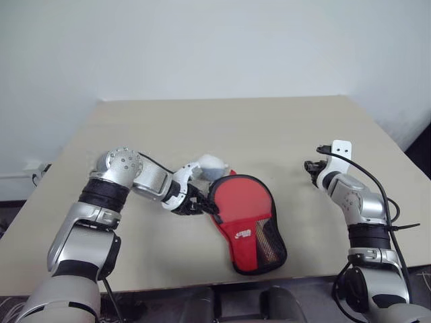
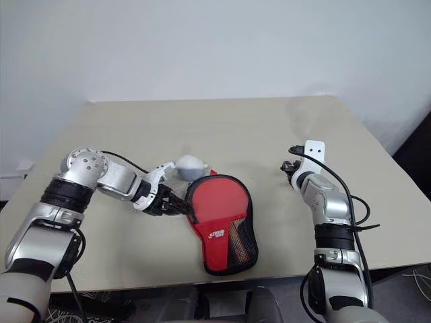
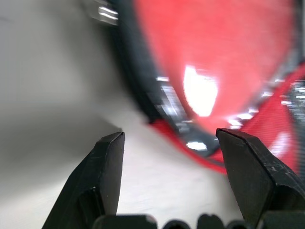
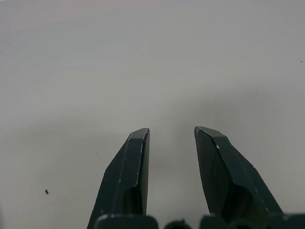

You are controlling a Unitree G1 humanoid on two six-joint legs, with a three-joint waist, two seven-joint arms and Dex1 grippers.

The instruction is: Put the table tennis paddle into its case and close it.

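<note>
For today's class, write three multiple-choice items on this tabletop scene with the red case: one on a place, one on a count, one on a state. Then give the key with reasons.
1. Where does the grey ball lie?
A. just behind the case
B. at the table's far right corner
C. inside the mesh pocket

2. How many robot grippers are over the table?
A. one
B. two
C. three

3. What is the left gripper doing?
A. squeezing the ball
B. open, holding nothing
C. gripping a cup

Key: 1 A, the ball rests against the case's far edge; 2 B, the left gripper is beside the case and the right gripper is apart; 3 B, its fingers are spread at the case's rim.
</note>
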